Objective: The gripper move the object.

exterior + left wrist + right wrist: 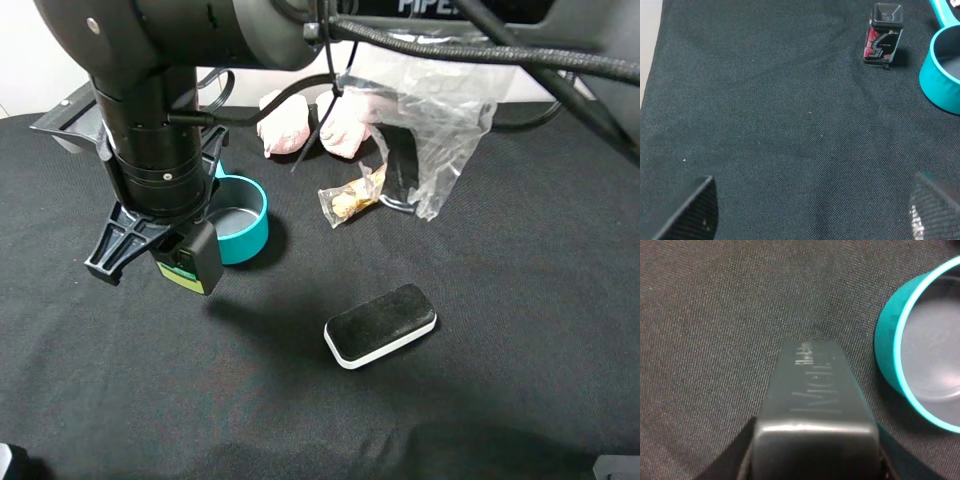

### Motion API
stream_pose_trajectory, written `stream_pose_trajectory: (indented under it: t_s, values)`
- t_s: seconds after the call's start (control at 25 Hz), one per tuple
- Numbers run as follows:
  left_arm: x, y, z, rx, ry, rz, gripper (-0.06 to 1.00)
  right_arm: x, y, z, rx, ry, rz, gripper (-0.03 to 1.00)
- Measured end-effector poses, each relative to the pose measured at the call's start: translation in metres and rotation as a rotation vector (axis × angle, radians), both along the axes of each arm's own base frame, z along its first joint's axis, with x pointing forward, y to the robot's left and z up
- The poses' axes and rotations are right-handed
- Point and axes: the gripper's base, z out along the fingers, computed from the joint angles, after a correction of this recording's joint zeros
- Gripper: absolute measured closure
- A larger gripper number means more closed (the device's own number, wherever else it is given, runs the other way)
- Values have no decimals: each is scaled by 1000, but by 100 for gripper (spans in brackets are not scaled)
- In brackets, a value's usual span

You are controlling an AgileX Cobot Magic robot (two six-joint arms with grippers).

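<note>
The gripper (pixel 184 244) is clamping the object (pixel 190 270) just left of the teal cup (pixel 246 226), seemingly holding it above the black cloth (pixel 480 400); setting it down is remaining.

Looks to be a robotics lab bench.

Told by a counter (pixel 500 400) draped in plain black cloth against a pale wall (pixel 22 70), a thick black robot arm (pixel 150 130) trailing bundled cables (pixel 470 52) above it, and a scatter of unrelated oddments: teal cup (pixel 252 236), black-and-white eraser block (pixel 380 322), wrapped snack (pixel 352 198), crumpled clear bag (pixel 445 120) and pink soft toy (pixel 280 125) at the far side.
</note>
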Motion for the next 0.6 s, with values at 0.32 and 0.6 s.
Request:
stream_pose_trajectory:
  t_s: [0.32, 0.6]
  values:
    - [0, 0, 0, 0, 0, 0, 18, 3, 5, -21, -31, 7, 1, 68]
    - [0, 0, 0, 0, 0, 0, 18, 5, 6, -31, -45, -4, 6, 68]
